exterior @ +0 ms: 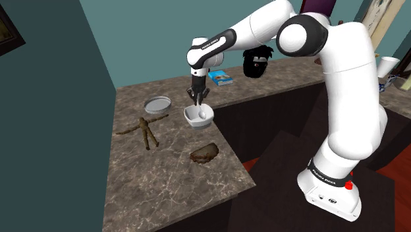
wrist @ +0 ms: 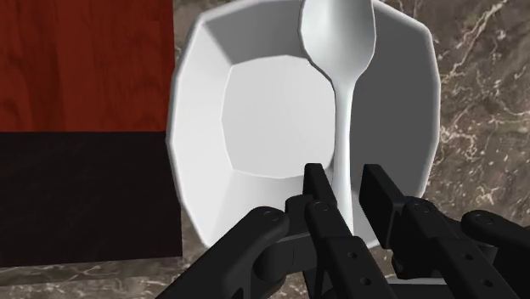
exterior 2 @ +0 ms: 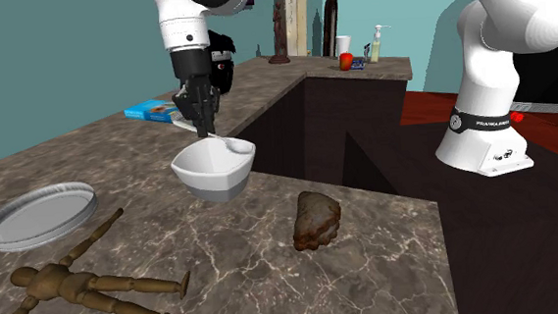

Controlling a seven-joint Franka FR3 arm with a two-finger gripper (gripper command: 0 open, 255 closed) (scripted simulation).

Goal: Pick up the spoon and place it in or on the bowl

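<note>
A white spoon (wrist: pixel 341 59) lies over the white bowl (wrist: pixel 255 102), its handle loose between the two parted black fingers of my gripper (wrist: pixel 346 191). In the second exterior view the gripper (exterior 2: pixel 205 128) stands just above the bowl (exterior 2: pixel 212 170), and the spoon (exterior 2: pixel 235 144) lies across the bowl's far rim. From the shoulder view the gripper (exterior: pixel 196 100) points down into the bowl (exterior: pixel 197 118) near the marble counter's (exterior: pixel 171 178) right edge, with the spoon's head (exterior: pixel 203 115) inside the bowl.
On the counter lie a grey round lid (exterior: pixel 157 104), a wooden jointed figure (exterior: pixel 143 130), a brown lump (exterior: pixel 204 153) and a blue book (exterior: pixel 220 78). A black mask-like object (exterior: pixel 255 62) stands behind. A dark recess (exterior 2: pixel 364 137) opens beside the bowl.
</note>
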